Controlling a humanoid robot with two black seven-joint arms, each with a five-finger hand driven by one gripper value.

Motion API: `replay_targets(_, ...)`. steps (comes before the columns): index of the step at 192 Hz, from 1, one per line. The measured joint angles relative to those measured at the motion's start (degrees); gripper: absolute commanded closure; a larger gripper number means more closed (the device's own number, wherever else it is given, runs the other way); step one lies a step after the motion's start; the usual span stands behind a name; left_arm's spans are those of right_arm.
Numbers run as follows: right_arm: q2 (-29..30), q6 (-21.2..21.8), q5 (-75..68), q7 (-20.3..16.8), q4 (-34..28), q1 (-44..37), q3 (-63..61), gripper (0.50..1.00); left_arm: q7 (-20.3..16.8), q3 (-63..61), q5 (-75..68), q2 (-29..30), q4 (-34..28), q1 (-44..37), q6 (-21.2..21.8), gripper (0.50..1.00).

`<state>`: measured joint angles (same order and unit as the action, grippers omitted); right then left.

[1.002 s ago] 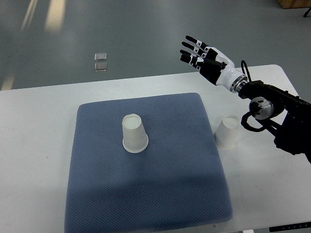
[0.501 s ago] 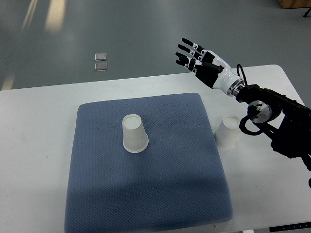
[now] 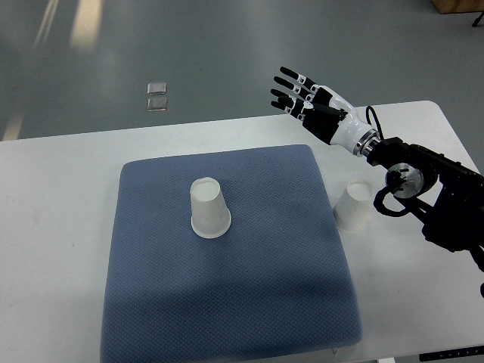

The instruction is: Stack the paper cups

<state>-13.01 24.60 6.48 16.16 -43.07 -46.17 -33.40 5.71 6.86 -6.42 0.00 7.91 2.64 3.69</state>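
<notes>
One white paper cup [image 3: 209,209] stands upside down on the blue mat [image 3: 234,302], left of its middle. A second upside-down white paper cup [image 3: 354,206] rests on the white table just off the mat's right edge. My right hand [image 3: 302,100] hovers beyond the mat's far right corner with its fingers spread and nothing in them. It is above and to the left of the second cup, apart from it. The black right arm [image 3: 435,193] passes just right of that cup. The left arm does not show.
The white table [image 3: 60,227] carries the mat. Its far edge runs just behind the mat, and its right edge lies near the arm. Two small clear squares [image 3: 157,97] lie on the grey floor beyond the table.
My right hand has drifted slightly left and toward the mat's far corner, its fingers still spread. Both cups stay where they were.
</notes>
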Motion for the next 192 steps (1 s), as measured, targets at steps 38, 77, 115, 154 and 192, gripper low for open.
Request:
replay_targets(38,-0.24,1.29,0.03,2.15,0.08,0.02,0.0,0.576,0.0,0.0,0.0,0.0,0.0,0.0,0.0,0.5)
replay_targets(77,0.13,1.63,-1.13,2.43,3.33,0.16,-0.14,0.574,0.0,0.0,0.0,0.0,0.0,0.0,0.0,0.5)
replay_targets(115,0.26,3.28,-1.75,2.96,6.74,0.64,-0.78,0.576,0.0,0.0,0.0,0.0,0.0,0.0,0.0,0.5)
replay_targets(154,0.69,-0.15,-1.9,4.27,7.36,0.65,-2.17,0.583,0.0,0.0,0.0,0.0,0.0,0.0,0.0,0.5)
replay_targets(192,-4.49,-0.77,-0.99,3.78,5.23,0.01,-1.58,0.583,0.0,0.0,0.0,0.0,0.0,0.0,0.0,0.5)
